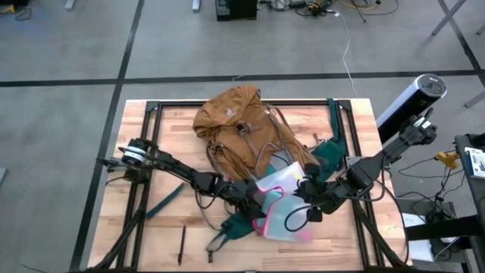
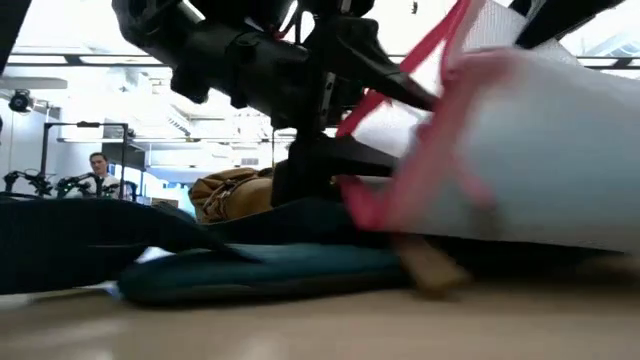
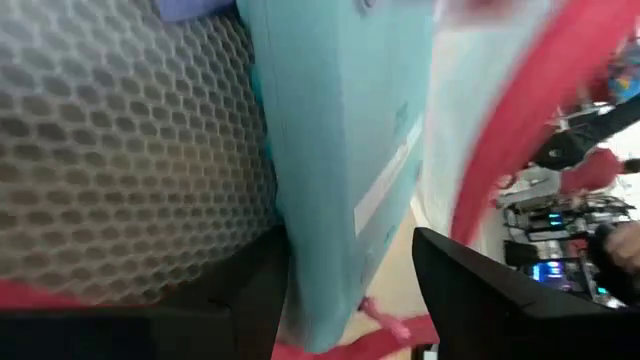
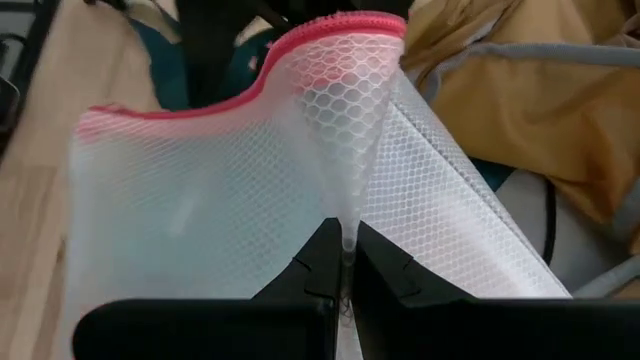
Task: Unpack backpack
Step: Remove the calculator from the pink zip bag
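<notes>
1. large mustard-tan fabric backpack (image 1: 233, 125) with brown buckled straps lying on the pale wooden slatted table (image 1: 136, 159), toward the far middle, top flap slumped and open side turned toward the near edge.
2. dark green strap and back-panel fabric (image 1: 241, 225) spilling from under the backpack toward the near edge, between the 2 arms.
3. clear mesh zip pouch with pink edging (image 1: 284, 205) lifted just in front of the backpack's opening, overlapping its lower corner, near the table's middle-right.
4. right gripper (image 4: 345, 262) reaching in from the right side, fingers pressed fully together on a pinched fold of the pouch's white honeycomb mesh; mustard fabric and a grey strap visible beyond it in the right wrist view.
5. left gripper (image 1: 250, 191) stretched in from the left side, meeting the pouch's left edge; fingers (image 3: 480, 290) set fairly wide, straddling a light teal flat box (image 3: 335, 170) seen through the mesh, with the pink edging (image 3: 510, 130) running past; contact with the box not clear enough to call a firm grip.
6. low view: pouch (image 2: 520, 150) raised off the table, pink edge drooping, dark green fabric (image 2: 260, 270) flat beneath, tan backpack (image 2: 235, 190) behind.
7. thin dark pen-like stick (image 1: 182, 244) lying alone near the front-left edge, well apart from everything else.
8. person (image 2: 98, 172) far off in the room behind the table.
</notes>
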Controlling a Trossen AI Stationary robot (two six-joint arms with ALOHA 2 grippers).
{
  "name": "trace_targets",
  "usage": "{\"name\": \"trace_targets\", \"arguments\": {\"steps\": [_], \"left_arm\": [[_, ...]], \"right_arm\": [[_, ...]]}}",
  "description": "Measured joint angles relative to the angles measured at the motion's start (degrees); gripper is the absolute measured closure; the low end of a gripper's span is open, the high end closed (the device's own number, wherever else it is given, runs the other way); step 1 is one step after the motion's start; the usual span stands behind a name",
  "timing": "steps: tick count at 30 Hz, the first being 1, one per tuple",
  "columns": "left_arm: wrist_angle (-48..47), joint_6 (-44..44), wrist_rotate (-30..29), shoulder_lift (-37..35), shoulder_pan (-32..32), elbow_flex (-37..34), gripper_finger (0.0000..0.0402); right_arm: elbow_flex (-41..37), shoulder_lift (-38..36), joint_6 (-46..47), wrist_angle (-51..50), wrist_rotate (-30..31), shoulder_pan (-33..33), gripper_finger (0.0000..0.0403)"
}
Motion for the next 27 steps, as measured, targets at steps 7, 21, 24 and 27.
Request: {"name": "trace_targets", "arguments": {"steps": [7, 21, 24, 27], "left_arm": [[0.2, 0.1, -1.4, 3.5, -0.1, 2.9, 0.0204], [-1.5, 2.5, -5.4, 5.2, -0.3, 5.5, 0.0207], [-1.1, 2.0, -5.6, 6.0, -0.3, 5.5, 0.0211], [-0.5, 1.9, -5.8, 6.8, -0.3, 5.5, 0.0215]], "right_arm": [[-2.8, 0.0, 2.2, 1.1, -2.3, 0.1, 0.0403], [-4.4, 7.3, 4.1, 1.7, -12.4, 0.4, 0.0403], [-4.4, 10.4, 3.9, 2.3, -13.6, 0.4, 0.0403], [-4.2, 13.6, 3.5, 3.7, -14.4, 0.4, 0.0403]]}}
